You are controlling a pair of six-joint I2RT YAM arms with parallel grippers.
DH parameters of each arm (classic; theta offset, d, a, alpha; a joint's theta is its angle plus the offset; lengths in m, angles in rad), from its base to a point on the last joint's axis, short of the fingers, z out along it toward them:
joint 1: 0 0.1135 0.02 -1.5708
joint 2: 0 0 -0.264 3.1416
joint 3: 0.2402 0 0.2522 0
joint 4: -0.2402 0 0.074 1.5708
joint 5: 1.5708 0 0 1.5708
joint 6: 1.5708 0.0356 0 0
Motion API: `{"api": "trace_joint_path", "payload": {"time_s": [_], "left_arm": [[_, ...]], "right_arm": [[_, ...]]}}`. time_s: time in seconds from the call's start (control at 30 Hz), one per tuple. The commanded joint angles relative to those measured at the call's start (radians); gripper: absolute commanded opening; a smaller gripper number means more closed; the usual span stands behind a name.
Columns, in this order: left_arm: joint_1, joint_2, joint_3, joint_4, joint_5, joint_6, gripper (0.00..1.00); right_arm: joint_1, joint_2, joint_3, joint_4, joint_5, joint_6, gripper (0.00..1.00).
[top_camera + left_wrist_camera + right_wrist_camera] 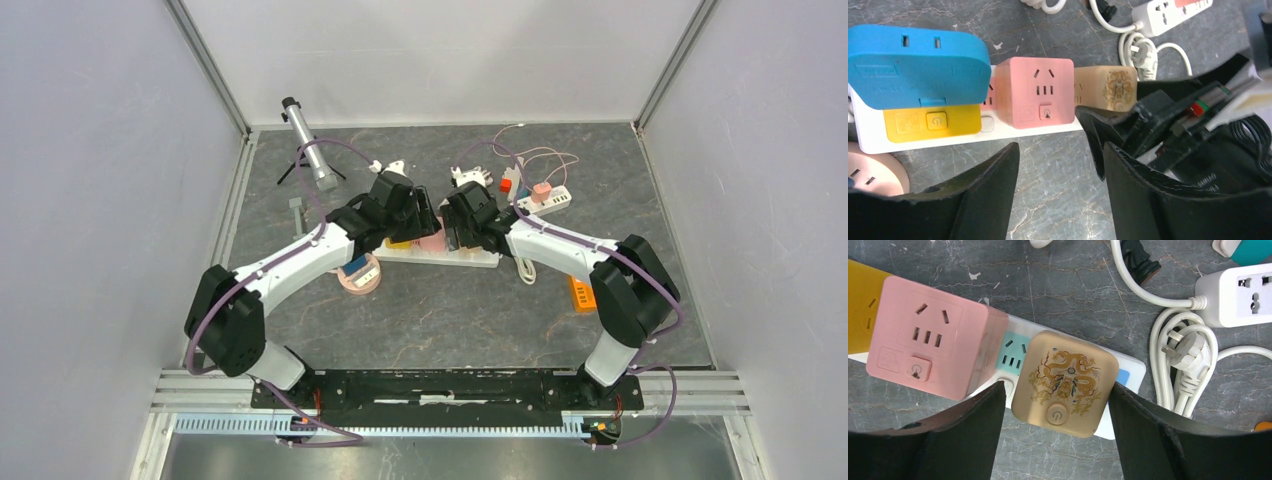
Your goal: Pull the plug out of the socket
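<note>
While the spread right claw [1058, 395] is flanking the one tan plug [1063, 382], the left claw [1060, 150] is gaping nearby; one pink plug [928, 342] and one yellow plug [860, 305] are sharing the same socket strip [1129, 374].

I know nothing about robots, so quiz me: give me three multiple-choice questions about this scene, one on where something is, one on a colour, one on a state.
1. Where does the tan dragon plug sit relative to the right gripper? A between its fingers; B far behind it; C above its wrist.
2. The cube adapter beside that plug is: A green; B pink; C black.
3. The dragon plug is: A seated on the white strip; B lying loose on its side; C lifted clear.

Answers:
1 A: the right wrist view shows a black finger on each side of it.
2 B: it is plainly pink in both wrist views.
3 A: its base meets the strip, and it is not yet pulled off.
</note>
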Motion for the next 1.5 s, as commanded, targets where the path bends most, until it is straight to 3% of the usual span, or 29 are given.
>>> {"api": "trace_joint_path", "payload": {"time_s": [0.0,0.3,0.53,0.7,1.0,1.07,1.33,1.47], "left_arm": [[-0.011,0.044,0.079,-0.018,-0.091,0.023,0.65],[-0.011,0.124,0.071,0.004,-0.101,0.057,0.52],[-0.013,0.139,0.007,0.026,-0.141,0.083,0.53],[-0.013,0.140,-0.024,0.048,-0.138,0.087,0.58],[-0.013,0.073,-0.058,0.182,-0.084,0.068,0.66],[-0.013,0.075,-0.054,0.186,-0.121,0.042,0.65],[-0.014,0.152,-0.021,0.188,-0.150,0.025,0.65],[-0.029,0.173,-0.032,0.135,-0.184,0.028,0.55]], "right_arm": [[-0.008,-0.046,-0.030,0.055,0.028,0.036,0.76],[-0.030,-0.005,-0.052,0.129,-0.055,0.033,0.64],[-0.031,-0.022,-0.085,0.172,-0.088,0.038,0.49],[-0.031,-0.044,-0.091,0.191,-0.105,0.024,0.33],[-0.032,-0.068,-0.123,0.209,-0.104,0.033,0.22],[-0.032,-0.070,-0.131,0.210,-0.100,0.041,0.15],[-0.032,-0.087,-0.158,0.224,-0.109,0.051,0.04],[-0.032,-0.089,-0.152,0.231,-0.118,0.044,0.00]]}}
